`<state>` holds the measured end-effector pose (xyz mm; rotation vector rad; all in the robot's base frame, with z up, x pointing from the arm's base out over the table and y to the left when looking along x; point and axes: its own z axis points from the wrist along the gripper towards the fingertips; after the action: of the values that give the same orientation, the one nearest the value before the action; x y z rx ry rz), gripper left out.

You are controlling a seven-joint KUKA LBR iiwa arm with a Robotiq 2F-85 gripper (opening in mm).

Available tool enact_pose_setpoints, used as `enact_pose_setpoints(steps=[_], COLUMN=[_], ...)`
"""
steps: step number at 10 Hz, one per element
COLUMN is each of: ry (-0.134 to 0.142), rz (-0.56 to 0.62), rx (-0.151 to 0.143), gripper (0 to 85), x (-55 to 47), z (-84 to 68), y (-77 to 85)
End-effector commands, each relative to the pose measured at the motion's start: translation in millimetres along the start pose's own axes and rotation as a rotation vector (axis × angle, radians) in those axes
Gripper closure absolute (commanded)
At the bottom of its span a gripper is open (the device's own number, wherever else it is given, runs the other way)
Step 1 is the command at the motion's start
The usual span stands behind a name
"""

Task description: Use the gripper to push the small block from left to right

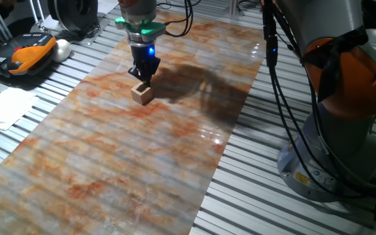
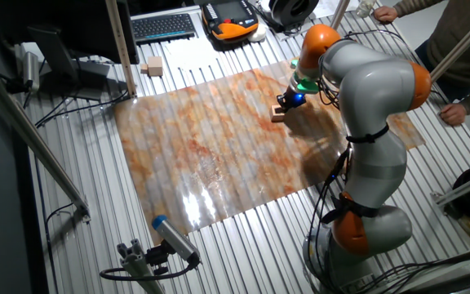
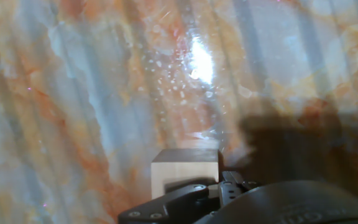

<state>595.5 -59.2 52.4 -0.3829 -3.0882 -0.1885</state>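
The small block [image 1: 142, 94] is a hollow light-tan wooden cube on the marbled orange-grey mat [image 1: 109, 156], near its far edge. It also shows in the other fixed view [image 2: 278, 116] and in the hand view [image 3: 185, 169]. My gripper [image 1: 143, 77] points down, its fingers shut with nothing between them. The tips are low at the block's far side, touching it or nearly so. In the other fixed view the gripper [image 2: 286, 103] is just right of the block. In the hand view the black fingers [image 3: 194, 193] sit at the bottom edge, right against the block.
An orange-black handheld device [image 1: 25, 52] and white paper [image 1: 5, 108] lie left of the mat on the slatted table. The arm's base [image 1: 335, 150] stands to the right. A keyboard [image 2: 163, 26], a small tan box [image 2: 152, 66], and a person's hand [image 2: 453, 114] are around the mat.
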Motion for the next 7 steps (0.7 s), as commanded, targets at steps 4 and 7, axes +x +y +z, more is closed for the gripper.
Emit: enact_pose_setpoints(steps=[4,7], ry=[-0.010,-0.017], rz=[0.009,0.019], rx=[0.007,0.007], gripper=[85.0,85.0], x=[3.4,5.5], z=[4.3,6.9], y=[9.6,15.4])
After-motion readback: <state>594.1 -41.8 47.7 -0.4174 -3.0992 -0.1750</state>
